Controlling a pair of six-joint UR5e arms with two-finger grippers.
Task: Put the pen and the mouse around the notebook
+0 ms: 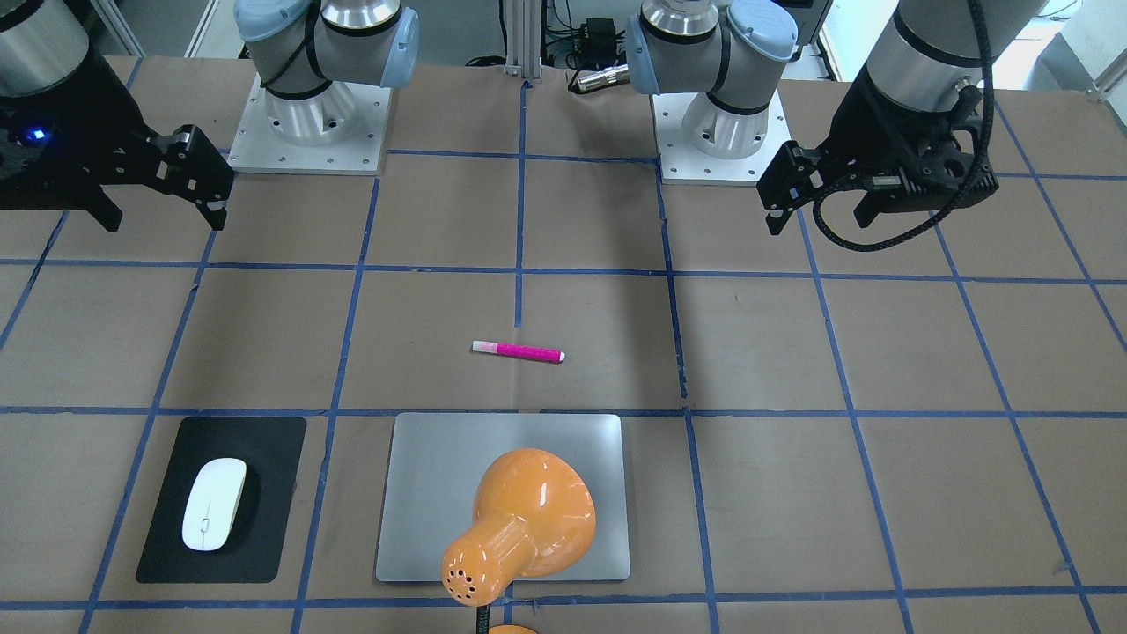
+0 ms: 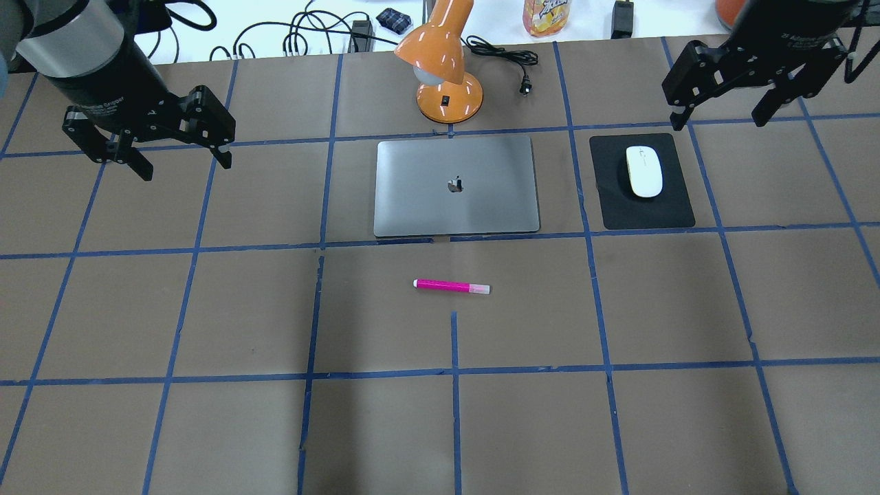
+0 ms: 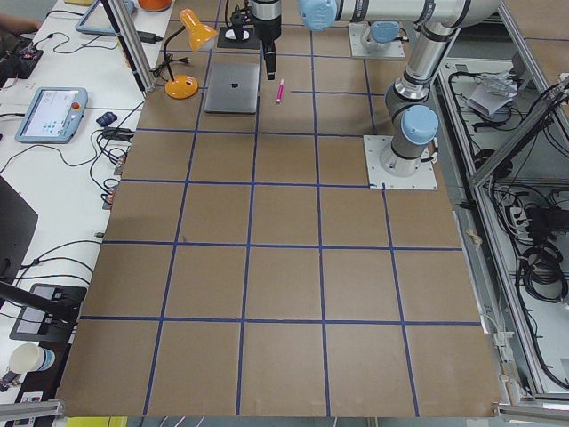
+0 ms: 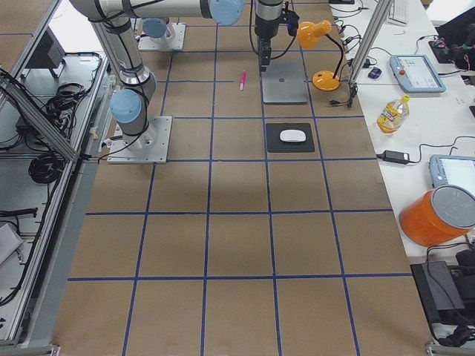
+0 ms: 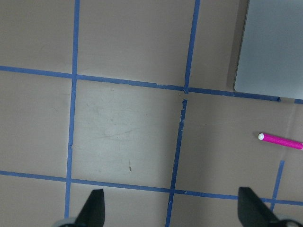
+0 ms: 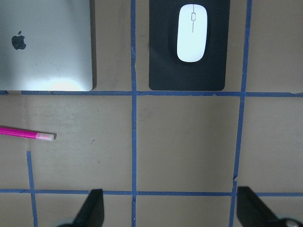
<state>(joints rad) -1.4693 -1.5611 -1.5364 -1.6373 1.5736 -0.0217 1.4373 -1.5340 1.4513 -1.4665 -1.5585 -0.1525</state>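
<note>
The silver-grey notebook (image 2: 426, 206) lies flat at the far middle of the table, partly covered by a lamp in the front-facing view (image 1: 431, 475). A magenta pen (image 2: 452, 286) lies on the paper a little nearer the robot than the notebook's edge, apart from it. The white mouse (image 2: 643, 171) rests on a black mat (image 2: 646, 214) to the notebook's right. My left gripper (image 2: 185, 165) hovers open and empty far to the left of the notebook. My right gripper (image 2: 718, 118) hangs open and empty above the table, nearer the robot than the mat. The right wrist view shows the mouse (image 6: 192, 33), pen (image 6: 26, 134) and notebook (image 6: 45, 45).
An orange desk lamp (image 2: 440, 65) stands just behind the notebook, its shade leaning over it (image 1: 528, 519). Cables, a bottle and other clutter lie beyond the table's far edge. Blue tape lines grid the brown paper.
</note>
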